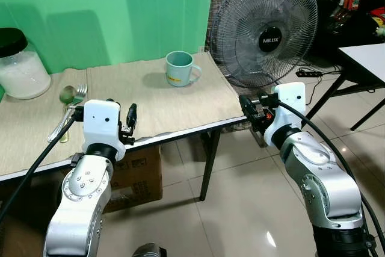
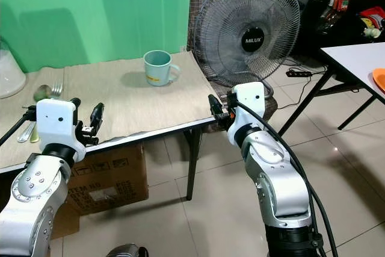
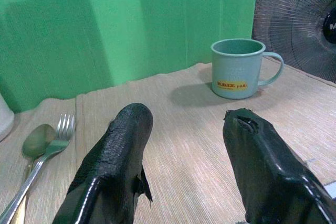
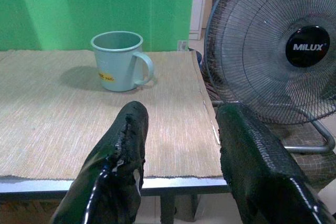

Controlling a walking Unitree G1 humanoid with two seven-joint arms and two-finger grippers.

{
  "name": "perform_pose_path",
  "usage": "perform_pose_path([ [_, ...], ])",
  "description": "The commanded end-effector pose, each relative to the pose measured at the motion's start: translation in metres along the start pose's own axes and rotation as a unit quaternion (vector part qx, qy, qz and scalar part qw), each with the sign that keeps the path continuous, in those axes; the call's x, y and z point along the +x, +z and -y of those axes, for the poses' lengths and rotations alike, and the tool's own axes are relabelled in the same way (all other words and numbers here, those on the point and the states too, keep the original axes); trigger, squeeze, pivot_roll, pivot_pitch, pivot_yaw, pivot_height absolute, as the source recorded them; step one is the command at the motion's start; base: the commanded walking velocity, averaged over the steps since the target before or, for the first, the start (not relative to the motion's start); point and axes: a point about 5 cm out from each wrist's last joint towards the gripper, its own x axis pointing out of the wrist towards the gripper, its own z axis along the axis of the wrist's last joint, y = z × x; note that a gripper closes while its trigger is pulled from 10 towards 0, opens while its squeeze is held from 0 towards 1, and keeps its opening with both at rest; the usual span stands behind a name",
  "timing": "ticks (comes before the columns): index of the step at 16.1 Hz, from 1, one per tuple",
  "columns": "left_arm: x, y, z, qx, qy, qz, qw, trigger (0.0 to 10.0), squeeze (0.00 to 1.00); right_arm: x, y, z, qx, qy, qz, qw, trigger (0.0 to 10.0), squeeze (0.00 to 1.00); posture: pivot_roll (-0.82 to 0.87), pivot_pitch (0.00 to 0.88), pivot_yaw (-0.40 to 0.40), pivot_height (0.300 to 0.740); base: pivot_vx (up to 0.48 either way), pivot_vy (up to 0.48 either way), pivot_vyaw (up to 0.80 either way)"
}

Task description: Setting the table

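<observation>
A pale blue-green mug (image 1: 181,68) with a yellow label stands on the beige mat (image 1: 156,103) at the back right of the table, its handle to the right. A fork (image 3: 62,129) and a spoon (image 3: 37,140) lie side by side on the mat at the left. My left gripper (image 3: 188,116) hovers open and empty over the table's front edge, just right of the cutlery. At the table's right front corner my right gripper (image 4: 184,111) is also open and empty, pointing toward the mug (image 4: 118,61).
A glass jar (image 1: 21,64) with a black lid stands at the table's far left. A large floor fan (image 1: 264,28) stands close beside the table's right end. A cardboard box (image 1: 141,173) sits under the table. A white table (image 1: 367,58) is at the right.
</observation>
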Motion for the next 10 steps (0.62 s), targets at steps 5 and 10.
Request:
perform_pose_path([
  [5,0.002,0.005,0.004,0.006,-0.010,0.010,1.000,10.0,0.00,0.000,0.002,0.010,0.012,-0.019,-0.005,1.000,10.0,0.00,0.06,0.000,-0.053,0.740,0.000,0.000,0.00],
  [10,0.003,0.005,0.003,0.005,-0.009,0.009,1.000,10.0,0.00,-0.001,0.006,0.016,0.022,-0.024,0.001,0.999,10.0,0.00,0.06,0.000,-0.051,0.740,0.000,0.000,0.00],
])
